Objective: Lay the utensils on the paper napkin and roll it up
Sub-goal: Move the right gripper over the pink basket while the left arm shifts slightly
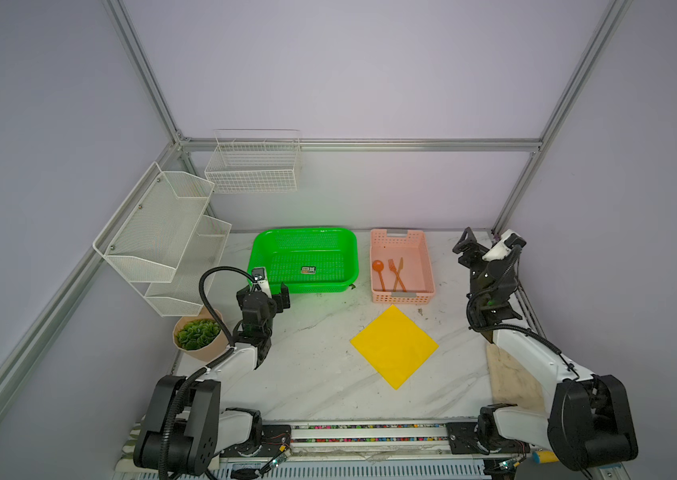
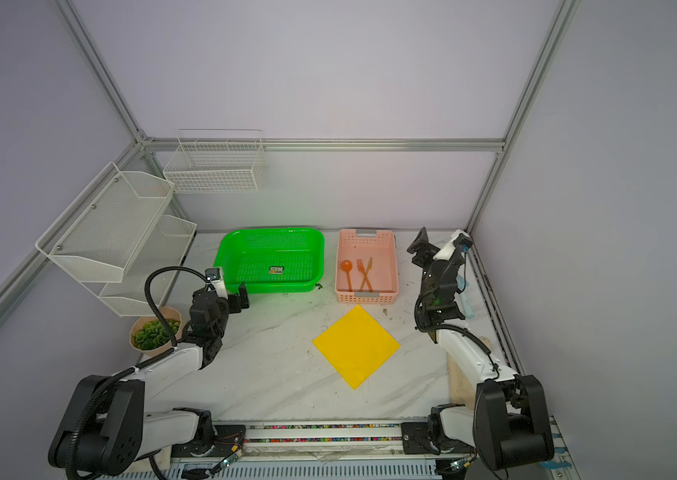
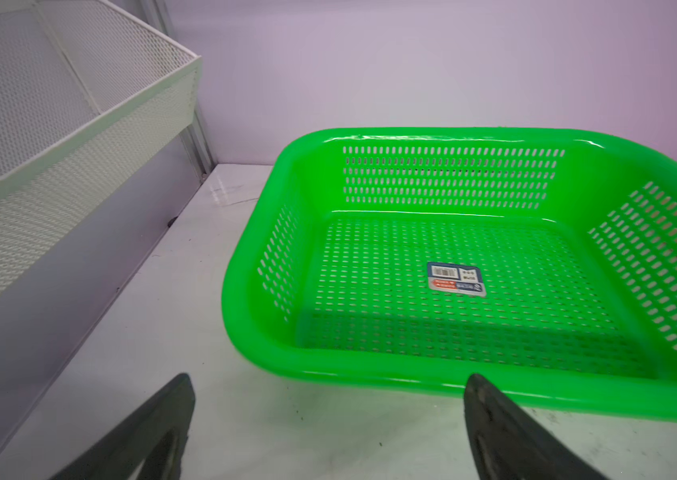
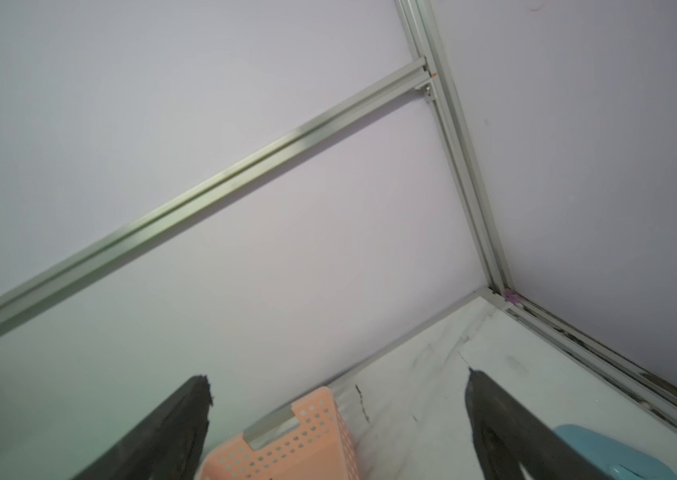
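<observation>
Three orange utensils lie inside the pink basket (image 1: 429, 274) at the back right: a spoon (image 1: 379, 271), a fork (image 1: 394, 272) and a knife (image 1: 400, 270), the fork and knife crossing. In front of it the yellow paper napkin (image 1: 395, 347) lies flat on the marble table, turned like a diamond. My left gripper (image 1: 271, 291) is open and empty by the green basket's near left corner. Beside the pink basket, near the back right corner, my right gripper (image 1: 468, 247) is raised and open, holding nothing. In the right wrist view, the right gripper (image 4: 336, 374) points at the back wall above the pink basket (image 4: 286, 449).
A green perforated basket (image 1: 354, 257) stands left of the pink one. White mesh shelves (image 1: 154, 237) and a wire basket (image 1: 253, 166) hang at the back left, above a potted plant (image 1: 197, 334). A light-blue trowel (image 2: 463, 291) and a wooden board (image 1: 515, 382) lie along the right edge.
</observation>
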Tool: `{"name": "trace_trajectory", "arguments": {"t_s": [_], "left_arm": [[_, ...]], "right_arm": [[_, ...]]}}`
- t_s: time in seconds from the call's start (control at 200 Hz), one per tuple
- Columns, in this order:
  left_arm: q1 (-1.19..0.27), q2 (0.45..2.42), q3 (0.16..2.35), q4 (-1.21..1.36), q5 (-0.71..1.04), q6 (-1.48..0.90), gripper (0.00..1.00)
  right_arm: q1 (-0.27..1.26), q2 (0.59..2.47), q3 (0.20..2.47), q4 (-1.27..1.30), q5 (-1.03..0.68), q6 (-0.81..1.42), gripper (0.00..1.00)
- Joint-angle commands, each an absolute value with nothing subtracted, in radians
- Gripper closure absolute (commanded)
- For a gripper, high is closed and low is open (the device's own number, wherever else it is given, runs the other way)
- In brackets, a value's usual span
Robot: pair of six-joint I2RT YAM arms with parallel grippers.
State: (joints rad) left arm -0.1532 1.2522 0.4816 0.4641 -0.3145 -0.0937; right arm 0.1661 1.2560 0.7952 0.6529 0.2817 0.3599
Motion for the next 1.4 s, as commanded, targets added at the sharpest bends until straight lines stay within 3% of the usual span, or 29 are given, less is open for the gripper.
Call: {"name": "trace_trajectory", "arguments": {"t_s": [0.0,0.15,0.28,0.385,0.485,0.56,0.61,0.77,0.94,1.26,1.39], "left_arm": [[-0.215,1.232,0.644,0.283,-0.368,-0.156,0.0],[-0.313,1.249,0.787,0.084,-0.327,-0.23,0.0],[-0.394,1.261,0.826,0.016,-0.294,-0.29,0.0],[-0.441,1.253,0.819,0.008,-0.269,-0.328,0.0],[-0.466,1.244,0.81,0.005,-0.206,-0.375,0.0],[-0.488,1.24,0.804,0.006,-0.175,-0.408,0.0],[-0.502,1.242,0.799,0.007,-0.163,-0.419,0.0],[-0.534,1.237,0.766,0.007,-0.154,-0.442,0.0],[-0.543,1.216,0.735,0.009,-0.123,-0.472,0.0],[-0.547,1.226,0.73,0.019,-0.111,-0.476,0.0],[-0.548,1.234,0.727,0.024,-0.107,-0.485,0.0]], "right_arm": [[0.169,1.358,0.97,0.261,0.047,0.388,0.03],[0.2,1.551,1.258,-0.049,-0.046,0.284,0.03],[0.241,1.668,1.42,-0.229,-0.018,0.211,0.03],[0.284,1.778,1.54,-0.376,0.015,0.156,0.16],[0.33,1.873,1.62,-0.46,0.064,0.112,0.18],[0.336,1.936,1.677,-0.507,0.046,0.107,0.27],[0.338,1.961,1.699,-0.519,0.014,0.091,0.32],[0.351,2.022,1.742,-0.552,-0.015,0.078,0.33],[0.352,2.103,1.78,-0.636,0.023,0.037,0.5],[0.37,2.145,1.75,-0.652,0.013,-0.011,0.52],[0.372,2.168,1.753,-0.663,0.016,-0.014,0.59]]}}
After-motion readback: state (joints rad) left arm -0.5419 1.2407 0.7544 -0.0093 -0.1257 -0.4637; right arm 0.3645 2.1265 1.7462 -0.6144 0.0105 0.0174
